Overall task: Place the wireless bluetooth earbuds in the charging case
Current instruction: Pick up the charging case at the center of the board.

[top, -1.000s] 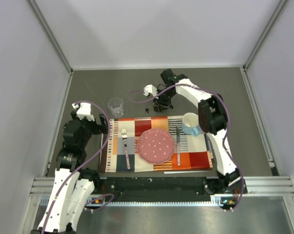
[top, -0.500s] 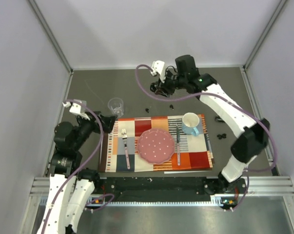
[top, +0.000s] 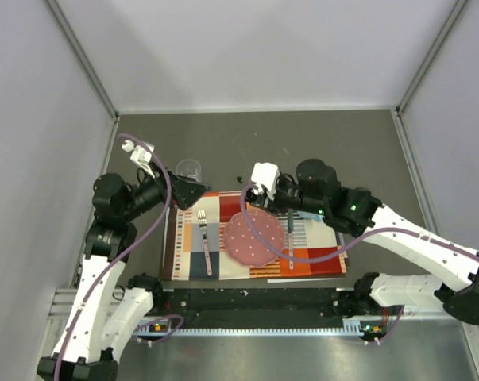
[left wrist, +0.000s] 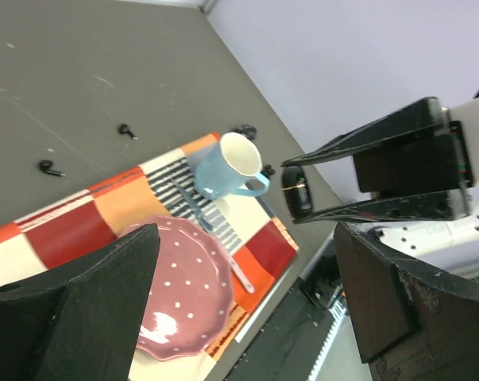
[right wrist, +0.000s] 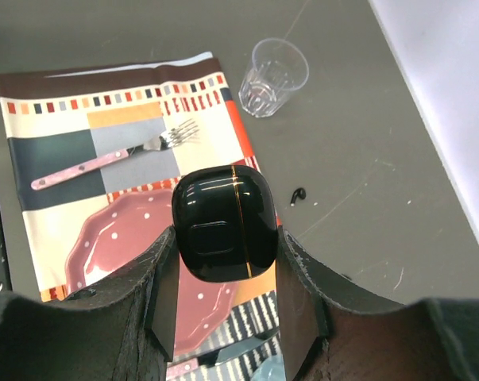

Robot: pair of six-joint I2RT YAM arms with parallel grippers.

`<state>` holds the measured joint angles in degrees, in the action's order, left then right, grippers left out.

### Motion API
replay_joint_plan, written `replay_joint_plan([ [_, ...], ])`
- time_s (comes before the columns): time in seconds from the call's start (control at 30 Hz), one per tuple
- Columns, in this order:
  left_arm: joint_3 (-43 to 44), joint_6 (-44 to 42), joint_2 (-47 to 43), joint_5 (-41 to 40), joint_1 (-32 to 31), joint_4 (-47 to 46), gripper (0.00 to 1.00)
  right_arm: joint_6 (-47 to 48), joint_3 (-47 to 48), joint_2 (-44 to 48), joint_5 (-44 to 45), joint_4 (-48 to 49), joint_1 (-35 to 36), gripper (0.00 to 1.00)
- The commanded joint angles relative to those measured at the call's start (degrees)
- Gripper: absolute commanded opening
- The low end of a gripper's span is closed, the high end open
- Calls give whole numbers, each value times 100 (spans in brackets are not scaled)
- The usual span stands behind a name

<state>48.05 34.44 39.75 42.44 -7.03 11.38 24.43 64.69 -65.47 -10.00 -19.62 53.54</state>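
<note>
Grey table (top: 342, 143) | 2 earbuds (left wrist: 51, 167) loose | 1 charging case (right wrist: 223, 222) pinched by right jaws | left jaws spread

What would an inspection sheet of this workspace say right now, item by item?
Surface: dark grey table, patchwork placemat near the arms.
Job's things: charging case closed, held above the plate; one earbud and a second earbud loose on bare table.
Clutter: pink plate, fork and blue mug on the placemat; clear glass beside it.
Pincers: left pincer open, empty; right pincer clamped on the charging case.
Cables: purple cable looping along each arm.
Surroundings: pale walls on three sides.
</note>
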Motion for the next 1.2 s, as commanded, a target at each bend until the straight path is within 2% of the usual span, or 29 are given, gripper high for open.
replay_joint_plan([
  [0.0,-147,221,-116,336,-429,-619,96,-359,-228,298,850,397,332,0],
  [0.07,-173,230,-81,213,-685,-628,96,-560,-281,298,947,397,359,0],
  [0.2,-322,46,50,-654,-1903,-619,96,-877,-377,263,982,458,377,0],
  [0.3,-463,98,340,-956,-2415,-829,95,-992,-413,298,895,502,368,0],
  [0.43,-578,476,726,-1167,-2584,-1383,91,-1141,-527,386,737,625,377,0],
  [0.73,-420,634,1201,-1484,-2663,-1585,89,-1168,-668,553,561,687,456,0],
  [1.1,-270,626,1597,-1000,-2909,-1770,82,-1194,-685,544,534,731,456,0],
  [1.17,-253,643,1624,-992,-2962,-1858,79,-1203,-685,544,525,749,456,0],
])
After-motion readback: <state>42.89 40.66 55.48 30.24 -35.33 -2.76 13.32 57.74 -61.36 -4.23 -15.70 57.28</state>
